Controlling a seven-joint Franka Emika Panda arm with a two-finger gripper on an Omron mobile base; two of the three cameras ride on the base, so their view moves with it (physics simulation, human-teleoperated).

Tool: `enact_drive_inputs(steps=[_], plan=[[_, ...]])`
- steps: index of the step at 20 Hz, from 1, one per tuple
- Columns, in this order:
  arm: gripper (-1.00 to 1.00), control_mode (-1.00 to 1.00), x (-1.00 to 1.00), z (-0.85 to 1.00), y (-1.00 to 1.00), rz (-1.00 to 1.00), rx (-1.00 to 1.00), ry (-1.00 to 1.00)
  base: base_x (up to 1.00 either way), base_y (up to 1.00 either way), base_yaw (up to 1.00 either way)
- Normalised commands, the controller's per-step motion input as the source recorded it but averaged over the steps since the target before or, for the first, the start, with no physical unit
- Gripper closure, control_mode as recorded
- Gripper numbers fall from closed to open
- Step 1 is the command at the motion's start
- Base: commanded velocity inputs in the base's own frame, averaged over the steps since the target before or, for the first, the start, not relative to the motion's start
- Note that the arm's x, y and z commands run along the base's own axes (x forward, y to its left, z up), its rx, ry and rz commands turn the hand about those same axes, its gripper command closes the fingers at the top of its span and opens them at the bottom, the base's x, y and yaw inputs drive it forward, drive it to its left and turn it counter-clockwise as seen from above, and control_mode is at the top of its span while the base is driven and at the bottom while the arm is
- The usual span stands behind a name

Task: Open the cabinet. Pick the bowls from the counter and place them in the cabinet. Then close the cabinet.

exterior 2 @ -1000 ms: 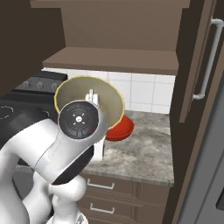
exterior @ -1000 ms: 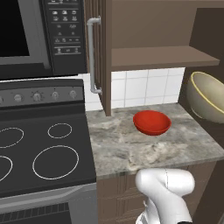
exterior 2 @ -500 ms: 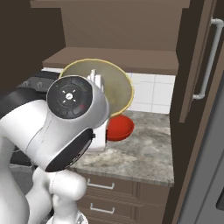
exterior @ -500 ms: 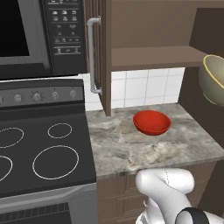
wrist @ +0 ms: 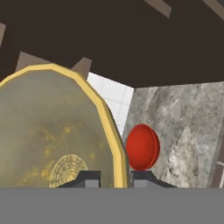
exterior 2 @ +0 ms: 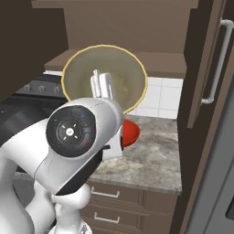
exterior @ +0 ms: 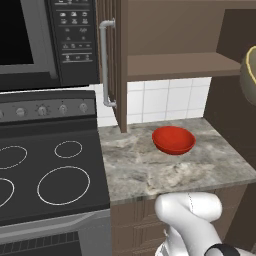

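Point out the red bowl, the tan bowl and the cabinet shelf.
red bowl (exterior: pixel 173 140), left base view, inner hollow.
tan bowl (exterior 2: pixel 119 77), right base view, inside wall.
cabinet shelf (exterior: pixel 175 65), left base view, top board.

One bowl (exterior: pixel 173 140) sits on the counter (exterior: pixel 150 170), right of the stovetop (exterior: pixel 47 175) and below the cabinet shelf (exterior: pixel 175 65). The other bowl (exterior 2: pixel 105 80) hangs tilted above the counter, in front of that shelf. The microwave (exterior: pixel 35 40) hangs above the stovetop, left of the open cabinet door (exterior: pixel 112 60).

Two bowls: one red bowl (exterior: pixel 173 140), one beige bowl (exterior 2: pixel 105 78).
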Motion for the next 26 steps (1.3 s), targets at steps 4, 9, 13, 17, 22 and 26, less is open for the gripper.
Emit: enact_drive_inputs(steps=[4, 9, 13, 17, 22, 26], plan=[[1.00, -1.00, 0.00, 0.25, -0.06, -0.01, -0.03, -0.06, 0.00, 0.00, 0.00], [1.00, -1.00, 0.00, 0.37, -0.10, -0.05, 0.00, 0.06, 0.00, 0.00, 0.00], [1.00, -1.00, 0.01, 0.53, 0.00, -0.05, 0.02, 0.11, 0.00, 0.00, 0.00], [1.00, -1.00, 0.19, 0.50, 0.00, 0.00, 0.02, 0.10, 0.00, 0.00, 0.00], [1.00, -1.00, 0.31, 0.28, -0.18, 0.00, 0.04, 0.09, 0.00, 0.00, 0.00], [1.00, -1.00, 0.25, 0.05, -0.24, 0.00, 0.03, 0.07, 0.00, 0.00, 0.00]])
